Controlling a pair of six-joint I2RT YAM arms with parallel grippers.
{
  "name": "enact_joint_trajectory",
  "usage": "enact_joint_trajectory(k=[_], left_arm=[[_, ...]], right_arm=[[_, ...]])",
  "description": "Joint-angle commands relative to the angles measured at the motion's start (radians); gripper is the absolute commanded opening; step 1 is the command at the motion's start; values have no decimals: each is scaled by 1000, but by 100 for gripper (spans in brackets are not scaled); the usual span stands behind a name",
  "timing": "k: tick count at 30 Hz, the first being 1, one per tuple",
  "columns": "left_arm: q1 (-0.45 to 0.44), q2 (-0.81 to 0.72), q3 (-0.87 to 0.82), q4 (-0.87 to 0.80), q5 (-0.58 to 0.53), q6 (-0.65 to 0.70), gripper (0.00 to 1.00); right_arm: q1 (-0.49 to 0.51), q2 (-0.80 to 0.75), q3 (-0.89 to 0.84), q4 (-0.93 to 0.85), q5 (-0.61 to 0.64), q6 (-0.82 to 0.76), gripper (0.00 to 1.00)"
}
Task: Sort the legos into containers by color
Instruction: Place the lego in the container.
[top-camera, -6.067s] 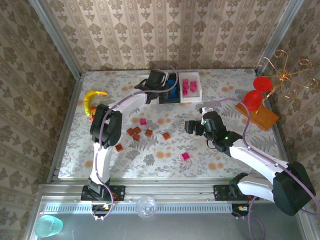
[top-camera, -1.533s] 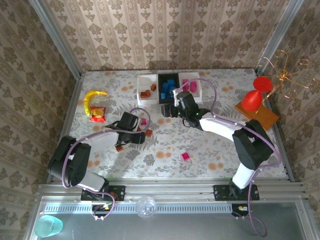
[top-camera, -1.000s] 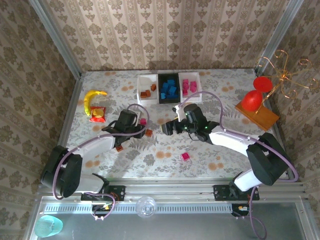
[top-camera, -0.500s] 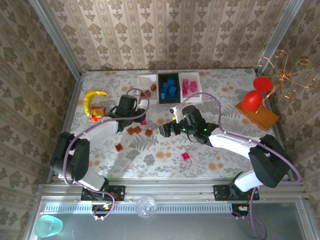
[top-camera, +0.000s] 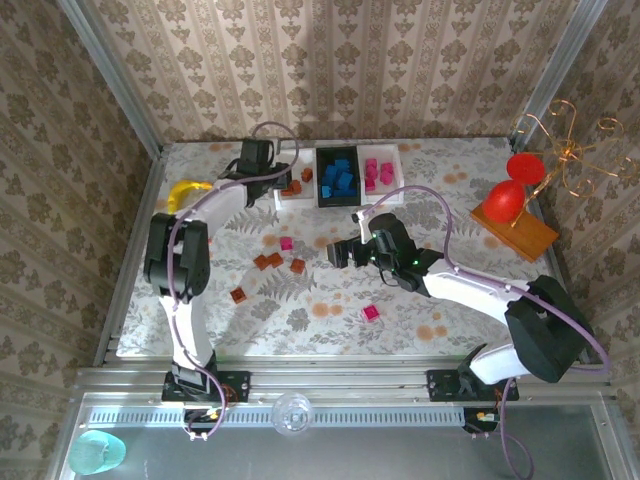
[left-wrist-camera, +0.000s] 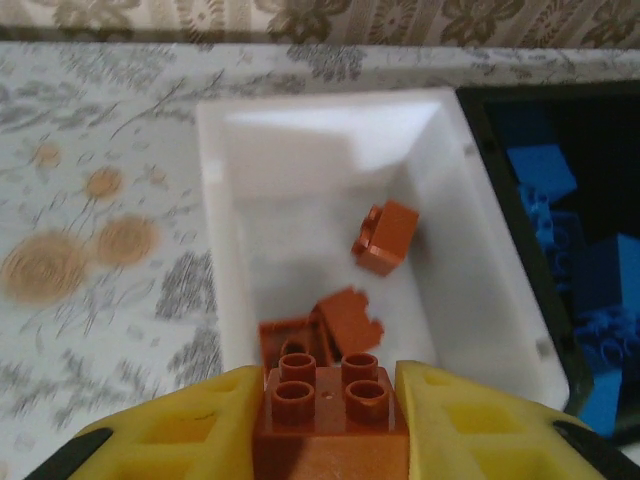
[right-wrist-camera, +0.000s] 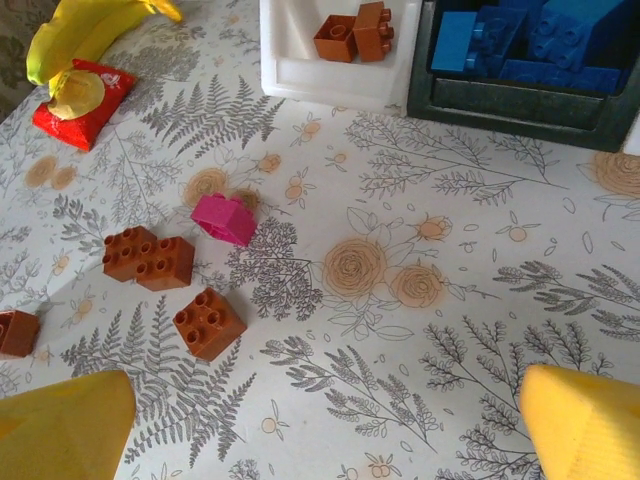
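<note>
Top cam: my left gripper (top-camera: 280, 180) is out over the left white tray (top-camera: 296, 201), first of the containers in the far row, w/ the black tray (top-camera: 338, 204) and right white tray (top-camera: 398, 180) next along. My right gripper (top-camera: 340, 252) hangs mid-table, jaws spread wide and holding nothing. Loose legos lie on the table (top-camera: 320, 330): a brown cluster (top-camera: 272, 262), a pink brick (top-camera: 286, 243) and another pink (top-camera: 371, 313) nearer me. The orange board (top-camera: 515, 232) is well apart and no bother. Left wrist cam: my yellow fingers (left-wrist-camera: 190, 425) are clamped on a brown brick (left-wrist-camera: 330, 405), studs up, above the near end of the left white tray, where other brown pieces (left-wrist-camera: 385, 237) lie. I judge it light, rigid and slick, so flat side walls are the right hold. Let go, it may bounce off the pieces below. Right wrist cam: the pink brick sits ahead of my parted fingers (right-wrist-camera: 60, 430), skewed, so prob. a wrist turn first. A brown pair (right-wrist-camera: 150, 258) sits just beside it and could get nudged. Banana (right-wrist-camera: 90, 25) and red-and-yellow toy (right-wrist-camera: 80, 100) are far left, clear of the path.
</note>
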Motion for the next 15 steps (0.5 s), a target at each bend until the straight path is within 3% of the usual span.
enact_joint_trajectory(k=[1,4,9,11,15], left_arm=[[-1,90,140,-104,10,51,39],[0,164,253,-150,-4,69,43],[0,194,372,-236,11,79,59],[0,137,326,-230,24,72,64],[0,-99,5,-100,60,35,69]], right_arm=[[-3,-23,-5,-35,41,21,100],[-3,-60,-12,-36,42,27,100],[-3,-76,-23,-50,44,36,100],[-3,-82,-31,-52,44,40,100],[-2,-95,-50,-65,27,47,100]])
